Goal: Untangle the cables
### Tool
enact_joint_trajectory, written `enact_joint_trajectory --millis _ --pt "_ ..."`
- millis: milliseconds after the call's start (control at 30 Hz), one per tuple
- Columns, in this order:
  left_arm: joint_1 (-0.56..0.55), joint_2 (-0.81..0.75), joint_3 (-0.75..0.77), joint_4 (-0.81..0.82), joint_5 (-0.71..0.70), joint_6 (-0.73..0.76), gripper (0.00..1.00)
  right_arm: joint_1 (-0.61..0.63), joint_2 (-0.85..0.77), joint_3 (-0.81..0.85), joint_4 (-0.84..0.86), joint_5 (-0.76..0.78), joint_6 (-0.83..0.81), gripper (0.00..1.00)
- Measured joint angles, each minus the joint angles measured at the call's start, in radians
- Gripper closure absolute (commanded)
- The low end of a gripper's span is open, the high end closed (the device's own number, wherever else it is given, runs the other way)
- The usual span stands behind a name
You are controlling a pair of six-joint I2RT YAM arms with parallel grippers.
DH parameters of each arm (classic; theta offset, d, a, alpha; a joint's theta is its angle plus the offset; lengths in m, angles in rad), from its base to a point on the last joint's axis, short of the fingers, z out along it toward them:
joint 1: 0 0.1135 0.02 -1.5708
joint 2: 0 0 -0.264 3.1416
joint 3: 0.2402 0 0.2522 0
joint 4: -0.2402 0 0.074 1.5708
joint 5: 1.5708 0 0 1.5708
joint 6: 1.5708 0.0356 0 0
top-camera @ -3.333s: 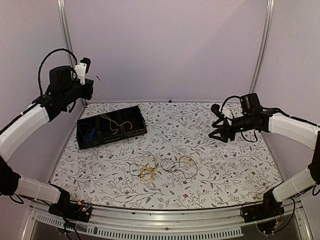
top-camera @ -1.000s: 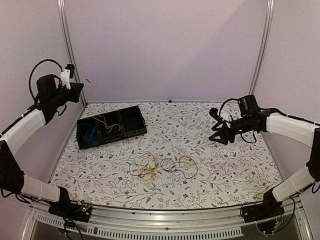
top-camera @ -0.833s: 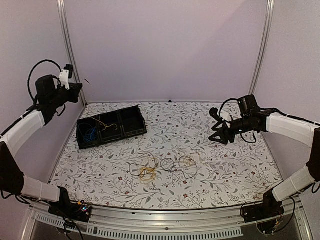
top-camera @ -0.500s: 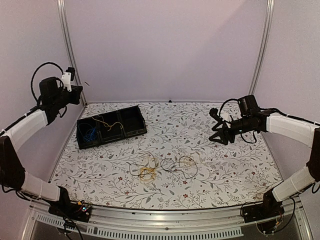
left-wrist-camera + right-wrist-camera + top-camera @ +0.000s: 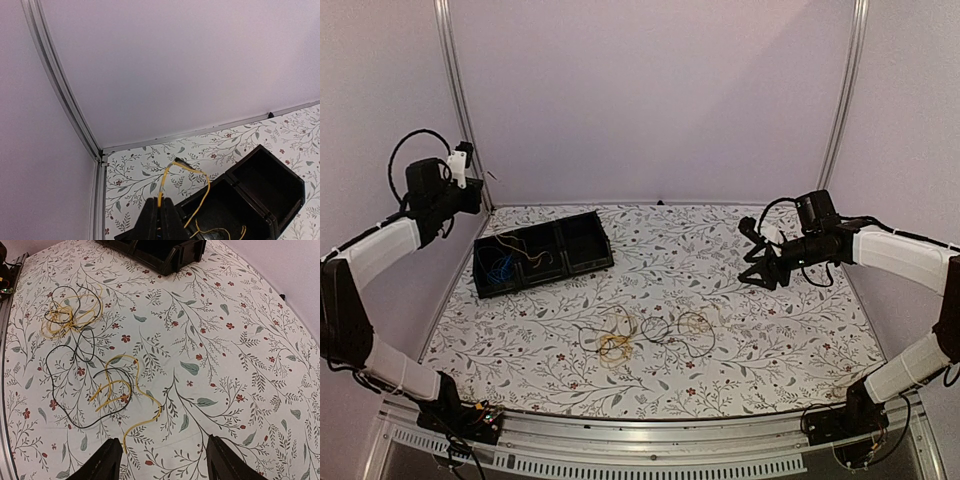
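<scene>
My left gripper [image 5: 486, 178] is raised by the back-left corner post. In the left wrist view it [image 5: 161, 206] is shut on the end of a yellow cable [image 5: 186, 170], which arcs down into a black three-compartment bin [image 5: 238, 178]. In the top view that cable [image 5: 532, 250] lies in the bin's middle compartment, and a blue cable [image 5: 499, 268] lies in the left one. A tangle of yellow and black cables [image 5: 650, 333] lies on the table's middle front. My right gripper [image 5: 753, 256] hovers open and empty at the right; its wrist view [image 5: 162, 466] looks down on the tangle [image 5: 95, 365].
The black bin [image 5: 546, 277] stands at the back left of the floral table cover [image 5: 770, 340]. Aluminium posts [image 5: 455, 90] stand at both back corners, with purple walls behind. A metal rail [image 5: 650, 435] runs along the near edge.
My left gripper has shifted left and down, still holding the yellow cable. The right arm has hardly moved. The tangle on the table is unchanged.
</scene>
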Motion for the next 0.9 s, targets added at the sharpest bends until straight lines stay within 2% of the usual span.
enact_joint_trajectory --millis 567,900 --pt "-0.008 0.01 -0.061 0.068 -0.035 -0.021 1.0 0.0 0.0 0.0 -0.004 0.002 -0.007 0.38" --pt "-0.146 0.118 -0.069 0.102 -0.003 -0.024 1.0 0.0 0.011 0.002 -0.013 0.008 -0.013 0.38"
